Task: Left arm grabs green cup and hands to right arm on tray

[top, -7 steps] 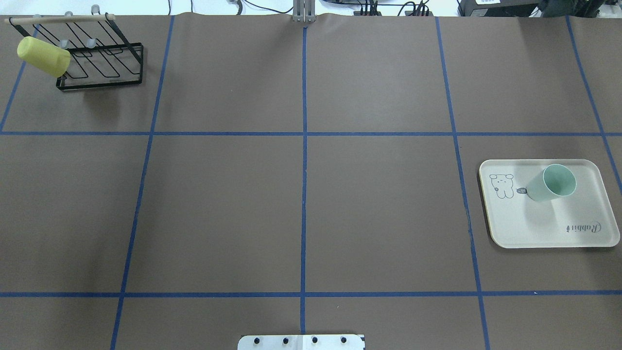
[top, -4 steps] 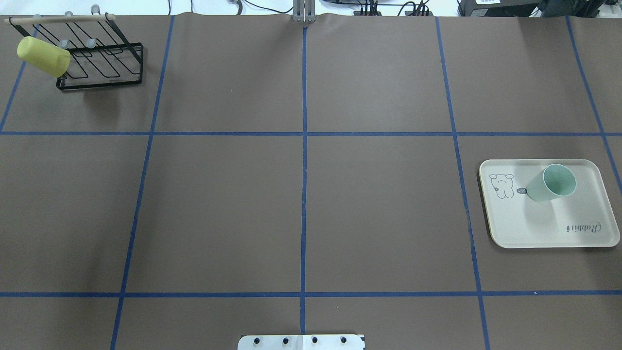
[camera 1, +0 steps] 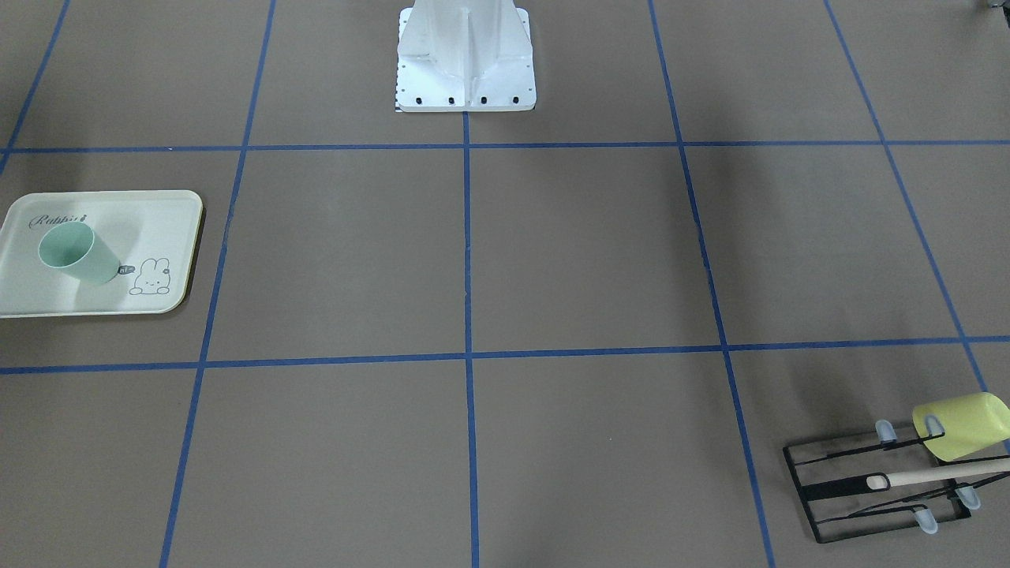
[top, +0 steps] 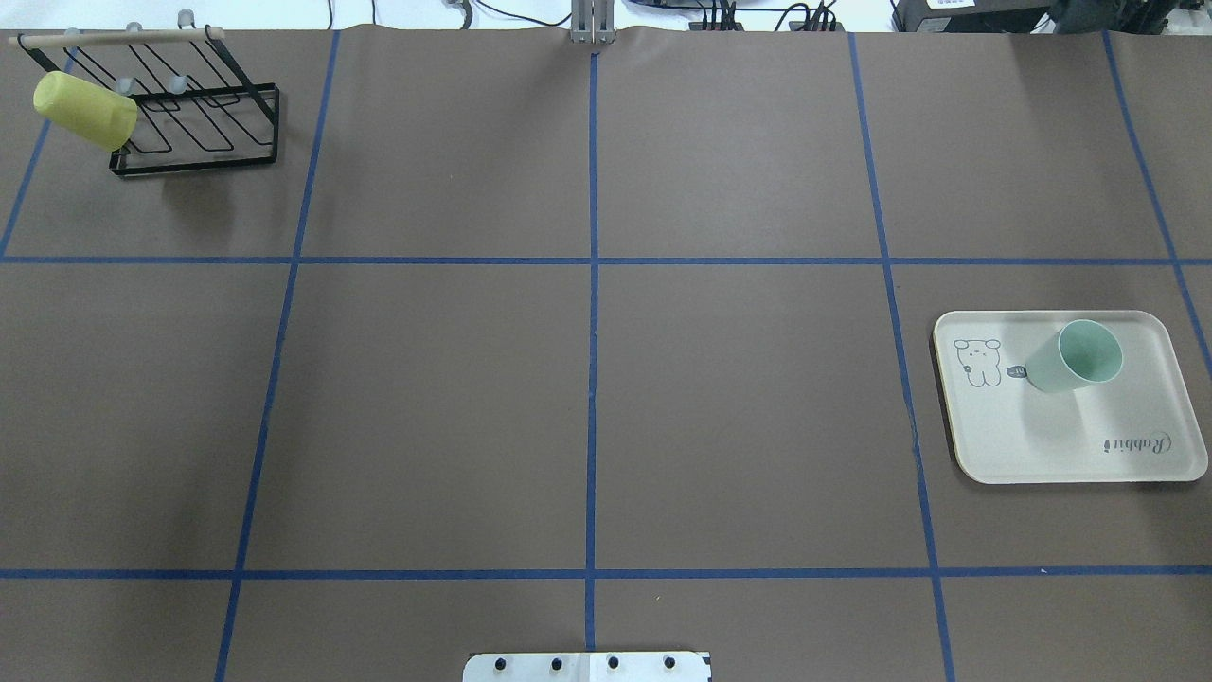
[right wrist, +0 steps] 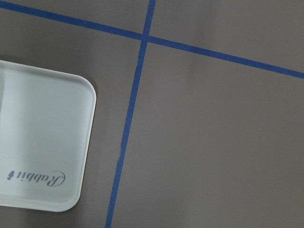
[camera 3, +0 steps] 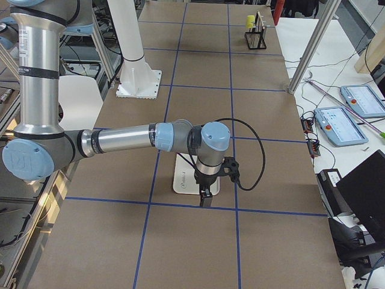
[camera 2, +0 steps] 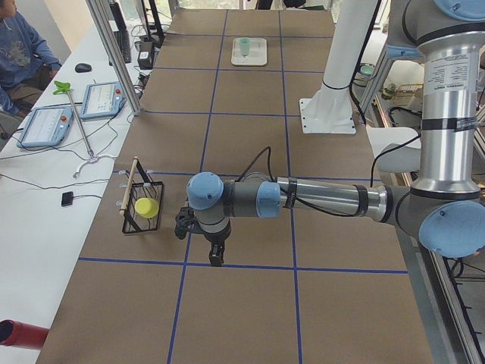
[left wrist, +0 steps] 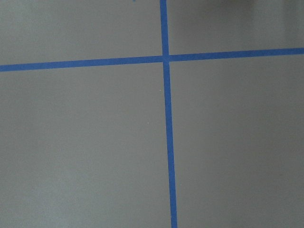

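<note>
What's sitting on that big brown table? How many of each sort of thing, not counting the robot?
Cups: 2 (green cup, yellow cup)
Trays: 1 (tray)
Racks: 1 (wire rack)
Total: 4

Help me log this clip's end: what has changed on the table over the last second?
Nothing visibly changed in the overhead view. The green cup sits on the tray and the yellow cup hangs on the rack, all where they were.
</note>
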Motion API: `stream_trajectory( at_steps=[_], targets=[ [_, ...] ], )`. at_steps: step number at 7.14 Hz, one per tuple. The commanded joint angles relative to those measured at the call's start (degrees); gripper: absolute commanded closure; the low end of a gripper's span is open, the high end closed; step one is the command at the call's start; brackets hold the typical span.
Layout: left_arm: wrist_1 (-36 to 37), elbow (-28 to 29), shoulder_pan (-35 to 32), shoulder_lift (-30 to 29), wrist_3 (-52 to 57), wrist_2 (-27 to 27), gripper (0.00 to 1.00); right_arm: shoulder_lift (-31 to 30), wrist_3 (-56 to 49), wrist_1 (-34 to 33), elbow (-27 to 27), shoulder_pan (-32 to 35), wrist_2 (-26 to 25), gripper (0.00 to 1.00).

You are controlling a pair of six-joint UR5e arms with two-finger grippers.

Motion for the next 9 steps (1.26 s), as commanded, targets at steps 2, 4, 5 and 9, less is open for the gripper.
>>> stream_trajectory(
  at_steps=[2,4,5,9],
  targets=[
    [0.0,-0.5,0.0,0.1,-0.1,0.0,0.0,0.0,-0.1,0.5,0.0,-0.1,0.1,0.0],
    [0.0,-0.5,0.0,0.3,-0.1,0.0,0.0,-0.4,-0.2,2.0,0.0,-0.1,0.3,0.0],
    [0.0,-0.4,0.0,0.4,-0.3,0.0,0.0,-0.3,-0.4,2.1,0.0,-0.1,0.4,0.0],
    [0.0,-0.5,0.0,0.6,-0.4,0.0,0.0,-0.4,-0.5,2.1,0.1,-0.1,0.4,0.0]
  ],
)
